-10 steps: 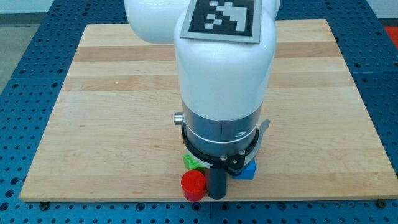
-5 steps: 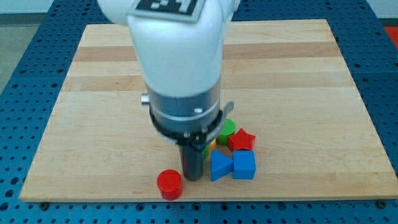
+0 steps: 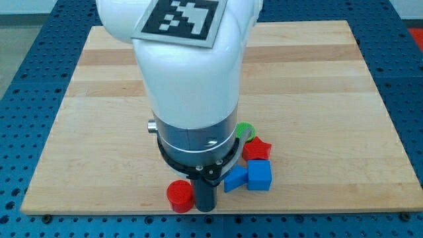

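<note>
My tip (image 3: pixel 205 208) rests on the wooden board near its bottom edge, at the right side of a red cylinder (image 3: pixel 179 196), touching or almost touching it. Just right of the tip lies a blue triangular block (image 3: pixel 234 178), with a blue cube (image 3: pixel 260 175) beside it. Above those sit a red star-shaped block (image 3: pixel 256 149) and a green cylinder (image 3: pixel 244 131), partly hidden behind the arm's body. Any block directly behind the arm is hidden.
The wooden board (image 3: pixel 99 99) lies on a blue perforated table (image 3: pixel 20 79). The white arm body with a black-and-white marker (image 3: pixel 182 16) covers the board's middle. The red cylinder stands close to the board's bottom edge.
The tip has moved toward the view's bottom, closing on the red cylinder's right side. A yellow block seen earlier beside the arm is now hidden. The blue and red blocks kept their places.
</note>
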### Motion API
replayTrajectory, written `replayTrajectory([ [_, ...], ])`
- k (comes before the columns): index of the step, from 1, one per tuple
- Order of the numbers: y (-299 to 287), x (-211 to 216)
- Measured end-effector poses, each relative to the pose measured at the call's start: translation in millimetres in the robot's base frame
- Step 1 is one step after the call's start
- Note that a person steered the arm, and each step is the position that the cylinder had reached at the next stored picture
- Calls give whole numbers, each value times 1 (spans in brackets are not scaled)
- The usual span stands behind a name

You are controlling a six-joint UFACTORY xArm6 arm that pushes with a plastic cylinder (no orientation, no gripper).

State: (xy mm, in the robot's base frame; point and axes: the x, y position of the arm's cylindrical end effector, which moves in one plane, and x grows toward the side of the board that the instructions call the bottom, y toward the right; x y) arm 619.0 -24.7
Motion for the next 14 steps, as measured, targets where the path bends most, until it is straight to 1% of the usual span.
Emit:
replayTrajectory([
  [1,-5,0],
  [3,-53,-6],
  [4,-53,-49],
  [5,-51,-101],
  [6,-51,-107],
  [7,-72,-107],
  [8,-119,-107],
  [9,-179,-98],
  [10,-233,-24],
  [11,-233,-3],
  [13,-177,-1],
  [14,-88,-2],
])
